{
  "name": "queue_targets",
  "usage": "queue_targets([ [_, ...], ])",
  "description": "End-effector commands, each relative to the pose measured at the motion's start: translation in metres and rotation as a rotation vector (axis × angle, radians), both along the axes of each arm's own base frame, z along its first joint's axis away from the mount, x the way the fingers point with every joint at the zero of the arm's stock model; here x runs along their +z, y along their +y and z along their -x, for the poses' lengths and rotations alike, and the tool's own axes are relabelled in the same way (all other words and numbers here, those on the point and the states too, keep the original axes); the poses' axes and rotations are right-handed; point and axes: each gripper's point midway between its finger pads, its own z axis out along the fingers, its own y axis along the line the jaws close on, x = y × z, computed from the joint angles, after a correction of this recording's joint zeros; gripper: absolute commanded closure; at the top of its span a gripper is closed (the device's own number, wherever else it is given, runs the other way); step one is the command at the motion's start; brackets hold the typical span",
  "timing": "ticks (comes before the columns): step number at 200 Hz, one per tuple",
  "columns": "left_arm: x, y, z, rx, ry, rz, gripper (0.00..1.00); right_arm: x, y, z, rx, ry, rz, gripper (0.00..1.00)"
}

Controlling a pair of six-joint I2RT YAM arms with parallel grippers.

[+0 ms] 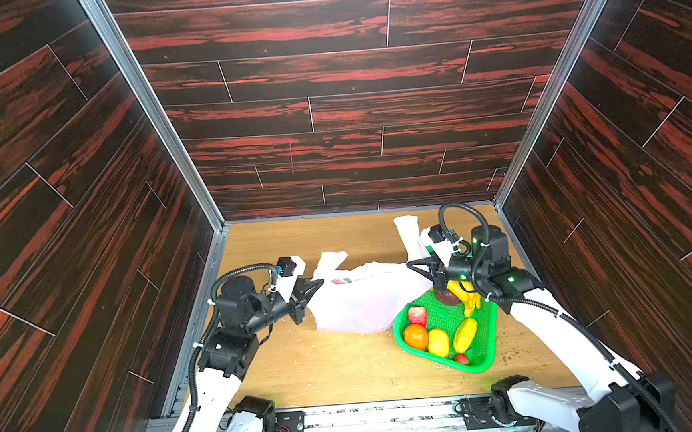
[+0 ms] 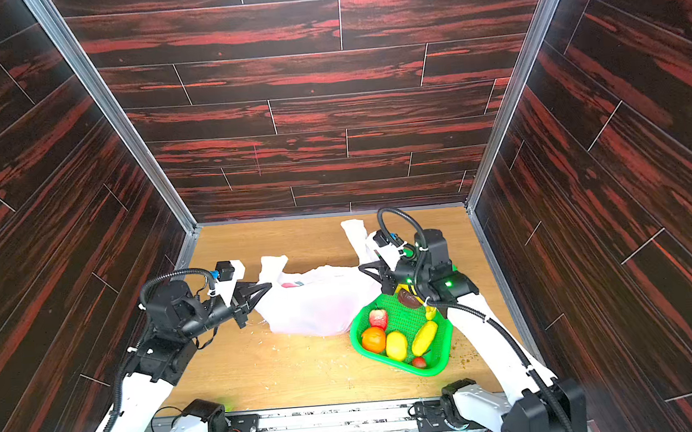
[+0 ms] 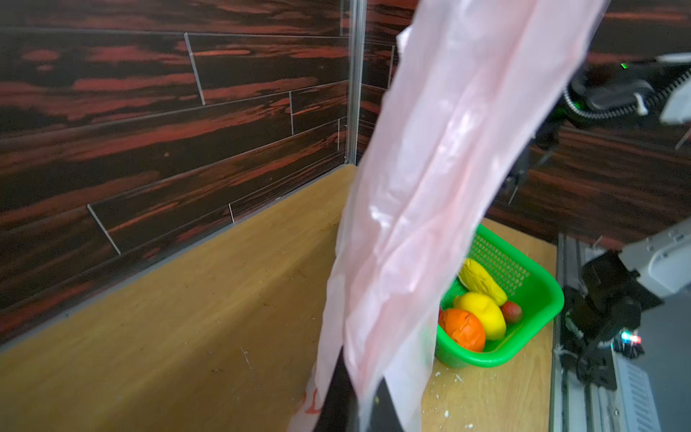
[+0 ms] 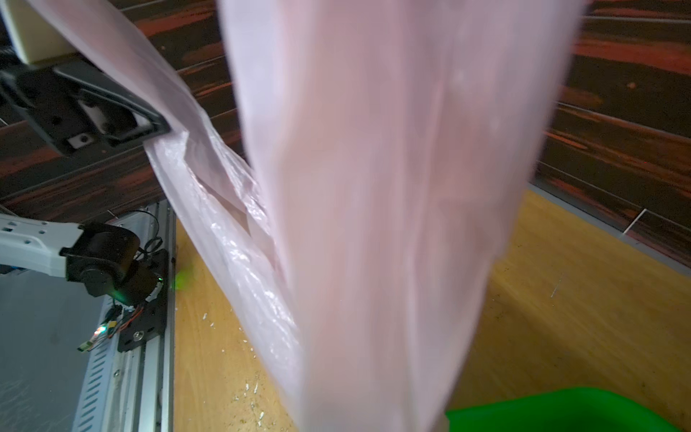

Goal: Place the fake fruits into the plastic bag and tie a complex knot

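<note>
The plastic bag [image 1: 363,301] [image 2: 317,306] hangs stretched between both grippers, just above the wooden table. My left gripper [image 1: 320,283] [image 2: 268,287] is shut on its left rim. My right gripper [image 1: 410,266] [image 2: 362,268] is shut on its right rim. Two loose strap handles [image 1: 405,229] [image 1: 331,262] stand apart, and a knot is out of view. The fake fruits lie in the green basket [image 1: 398,338]: an orange [image 1: 415,336] [image 3: 463,329], a lemon [image 1: 438,342], a banana bunch [image 1: 469,300] and a dark round one [image 1: 448,297]. Bag film [image 4: 392,187] hides the right jaws in the right wrist view.
The green basket [image 2: 355,341] [image 3: 531,299] sits at the table's right, partly under my right arm and the bag's corner. Dark wood-pattern walls close in three sides. A metal rail [image 1: 349,412] runs along the front edge. Crumbs dot the table [image 1: 313,361].
</note>
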Motion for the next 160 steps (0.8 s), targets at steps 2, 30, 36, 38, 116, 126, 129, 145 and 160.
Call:
queue_targets([
  [2,0.002,-0.005,0.012,-0.065,-0.082,-0.106,1.0,-0.004,0.003,-0.006,0.015,-0.026,0.044,1.0],
  [30,-0.006,-0.012,0.015,-0.096,-0.079,-0.18,1.0,-0.007,0.014,-0.004,0.065,-0.017,0.041,1.0],
  [36,-0.009,-0.015,0.015,-0.104,-0.074,-0.199,1.0,-0.007,0.017,-0.002,0.08,-0.018,0.043,1.0],
  [38,-0.009,-0.016,0.015,-0.108,-0.071,-0.205,1.0,-0.008,0.018,-0.001,0.085,-0.018,0.044,1.0],
  [116,-0.032,-0.043,0.01,-0.208,0.024,-0.338,1.0,-0.017,0.064,0.025,0.269,-0.036,0.074,0.96],
  [126,-0.033,-0.045,0.01,-0.216,0.025,-0.343,1.0,-0.016,0.068,0.028,0.289,-0.033,0.069,0.95],
  [129,-0.034,-0.046,0.009,-0.218,0.025,-0.344,1.0,-0.016,0.068,0.028,0.293,-0.032,0.068,0.95],
  [145,-0.035,-0.048,0.01,-0.23,0.029,-0.346,1.0,-0.016,0.073,0.033,0.319,-0.031,0.061,0.92],
  [160,-0.036,-0.051,0.01,-0.24,0.031,-0.346,1.0,-0.014,0.076,0.037,0.34,-0.034,0.052,0.9],
])
